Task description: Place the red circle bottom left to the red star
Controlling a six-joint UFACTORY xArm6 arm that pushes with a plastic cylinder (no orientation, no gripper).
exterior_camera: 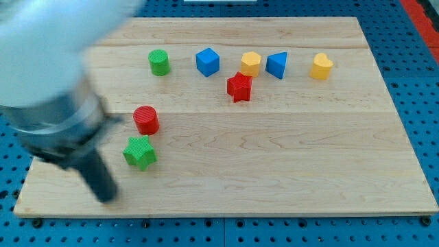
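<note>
The red circle (145,119) sits on the wooden board at the view's left of centre. The red star (239,87) lies up and to the right of it, just below the yellow hexagon (250,63). My rod comes down blurred at the view's lower left, and my tip (106,197) rests on the board below and left of the red circle, just left of the green star (140,152). The tip touches no block.
A row near the view's top holds a green circle (159,62), a blue cube (207,62), the yellow hexagon, a blue triangle (276,65) and a yellow heart (320,66). The arm's blurred body (48,75) covers the board's upper left corner. The board's edge (226,214) runs along the bottom.
</note>
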